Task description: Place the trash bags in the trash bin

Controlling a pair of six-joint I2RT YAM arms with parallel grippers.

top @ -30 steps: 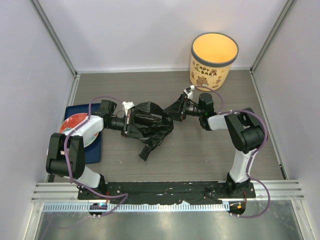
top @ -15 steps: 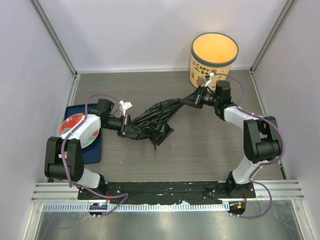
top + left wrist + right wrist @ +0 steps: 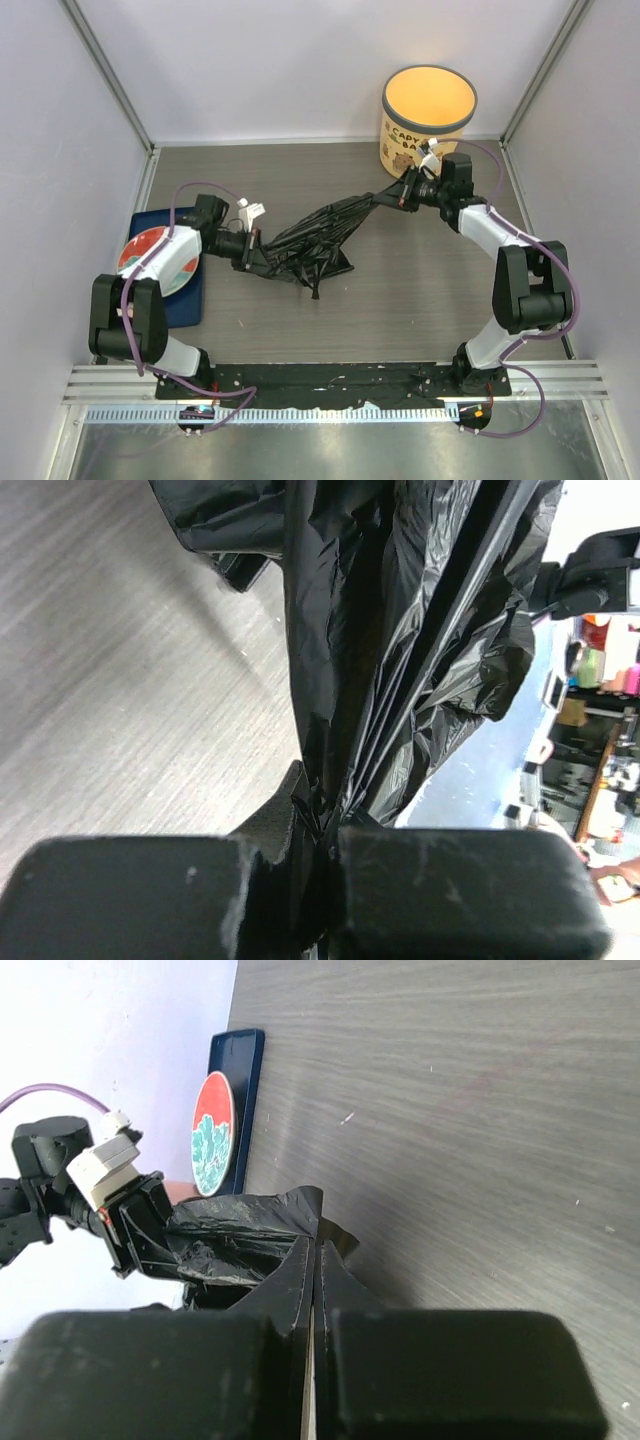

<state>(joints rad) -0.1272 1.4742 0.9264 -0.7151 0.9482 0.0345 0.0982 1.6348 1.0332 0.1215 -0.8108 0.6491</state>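
Stretch has grown: your right gripper (image 3: 399,197), clenched on the crinkly black plastic trash bag (image 3: 315,240), now sits beside the cream-yellow cylindrical bin (image 3: 428,130); your left gripper (image 3: 251,255), also clamped on it, holds it back.

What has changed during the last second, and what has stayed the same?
The right gripper moved from the middle toward the trash bin, pulling the trash bag from a crumpled heap into a stretched band. The left gripper barely shifted. Both are now shut on the bag. The bin and the plate did not move.
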